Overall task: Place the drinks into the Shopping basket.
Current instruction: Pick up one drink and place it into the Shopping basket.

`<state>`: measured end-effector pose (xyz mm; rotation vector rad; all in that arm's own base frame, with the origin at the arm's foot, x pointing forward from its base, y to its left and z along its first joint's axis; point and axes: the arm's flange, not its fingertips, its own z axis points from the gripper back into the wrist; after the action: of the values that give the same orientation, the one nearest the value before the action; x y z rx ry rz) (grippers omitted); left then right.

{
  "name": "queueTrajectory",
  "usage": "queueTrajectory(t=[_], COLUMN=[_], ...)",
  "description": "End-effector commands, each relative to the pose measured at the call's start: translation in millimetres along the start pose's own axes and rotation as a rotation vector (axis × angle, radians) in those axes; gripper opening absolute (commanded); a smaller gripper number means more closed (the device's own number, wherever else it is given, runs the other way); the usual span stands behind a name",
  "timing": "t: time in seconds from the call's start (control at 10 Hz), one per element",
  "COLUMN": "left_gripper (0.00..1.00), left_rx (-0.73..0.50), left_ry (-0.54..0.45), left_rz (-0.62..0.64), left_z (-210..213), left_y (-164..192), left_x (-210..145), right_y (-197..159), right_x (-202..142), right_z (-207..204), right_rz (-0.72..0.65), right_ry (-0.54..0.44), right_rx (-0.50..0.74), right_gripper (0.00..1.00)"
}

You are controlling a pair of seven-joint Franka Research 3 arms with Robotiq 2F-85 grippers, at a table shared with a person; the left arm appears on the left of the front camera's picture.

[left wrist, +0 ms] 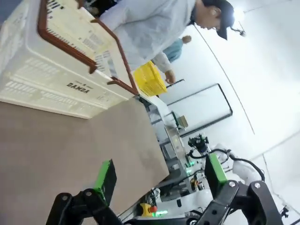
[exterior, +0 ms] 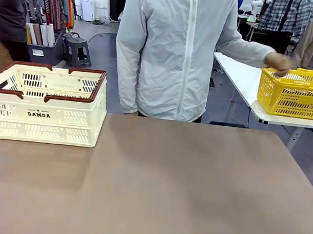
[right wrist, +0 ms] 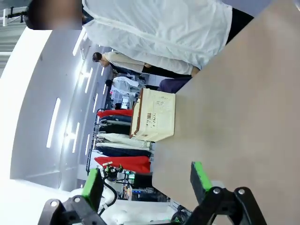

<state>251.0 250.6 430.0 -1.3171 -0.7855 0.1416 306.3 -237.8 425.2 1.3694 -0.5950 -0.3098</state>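
Nearest to us, in the left wrist view, the left fingers (left wrist: 104, 180) rise from the bottom edge. Their green pads stand wide apart with nothing between them, and they hang above the brown counter (left wrist: 56, 154). In the right wrist view the right fingers (right wrist: 199, 176) stand the same way, spread wide and holding nothing, over a bare stretch of the same counter.

From the front we see the Shopping basket (exterior: 59, 126) sitting upright on the counter at its far left corner. Its mouth opens upward and its dark brown handles lie down along the rim. The side printed "DAMDA" faces us. We can see the upper part of its inner walls through the open top, but its floor is hidden from us, so we cannot tell what it holds. In the left wrist view the basket is well away from the left fingers. In the right wrist view it stands well apart from the right fingers, across the counter.

A person (exterior: 176, 46) in a white zip jacket stands at the middle of the counter's far edge. One arm is stretched out toward the right of the front view. The hand (exterior: 278, 63) is at the rim of a bright yellow mesh basket (exterior: 297, 99), though we cannot tell whether it grips the rim. That basket rests on a white side table (exterior: 237, 75) beyond the counter's far right corner.
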Motion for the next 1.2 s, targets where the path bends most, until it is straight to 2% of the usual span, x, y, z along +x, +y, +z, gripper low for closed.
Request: queueTrajectory(t=[0.0, 1.1], left_gripper=[1.00, 1.00], left_rx=[-0.022, -0.022], left_ry=[0.032, 0.032], left_rz=[-0.020, -0.020], left_z=[-1.4, -1.4], left_y=[-10.8, -10.8], left_x=[2.3, 2.3], right_y=[24.4, 24.4], right_x=[-1.8, -1.8], right_z=[-1.2, -1.2], right_rz=[0.049, 0.049], right_ry=[0.029, 0.029], right_rx=[-0.019, -0.019], right_gripper=[1.00, 1.00])
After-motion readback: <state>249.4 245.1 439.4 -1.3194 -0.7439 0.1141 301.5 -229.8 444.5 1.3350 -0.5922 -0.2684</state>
